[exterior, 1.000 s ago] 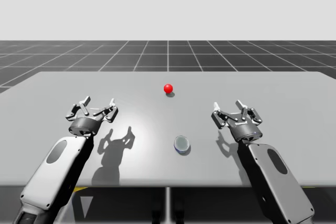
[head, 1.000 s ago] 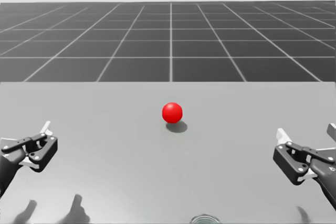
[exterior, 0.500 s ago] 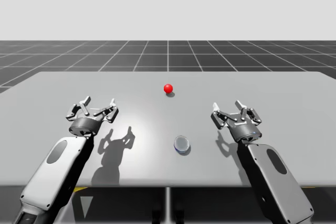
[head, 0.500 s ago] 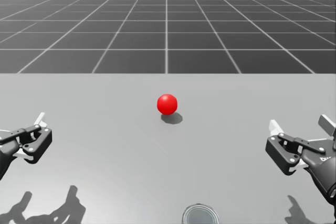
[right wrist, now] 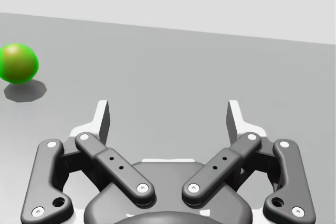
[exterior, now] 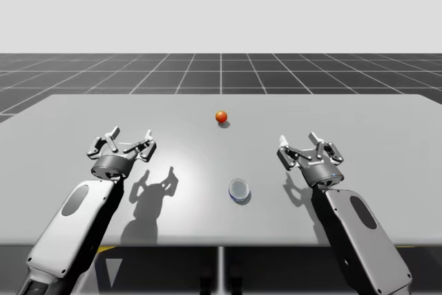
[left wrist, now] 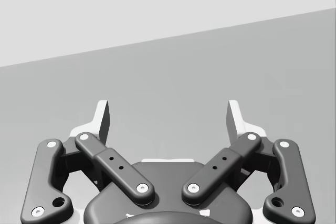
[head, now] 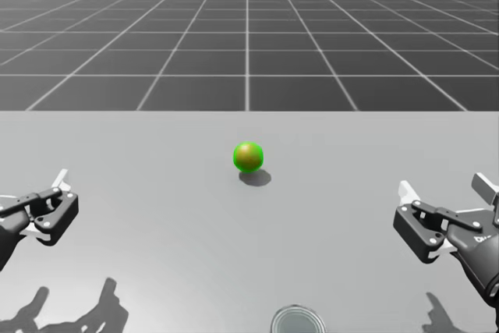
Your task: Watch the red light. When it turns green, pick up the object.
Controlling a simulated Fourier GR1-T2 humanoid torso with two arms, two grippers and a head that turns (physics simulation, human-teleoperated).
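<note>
The object, a small round glassy disc with a bluish rim, is lying flat near the front edge of the table, between my arms and nearer my right one. Being round, it is showing no long axis, and its face is pointing up. Beyond it the light, a smooth ball, is glowing green with an orange heart. My left gripper and right gripper are hovering spread wide, holding nothing. The table is smooth matte grey, and a dark gridded floor is stretching behind it.
</note>
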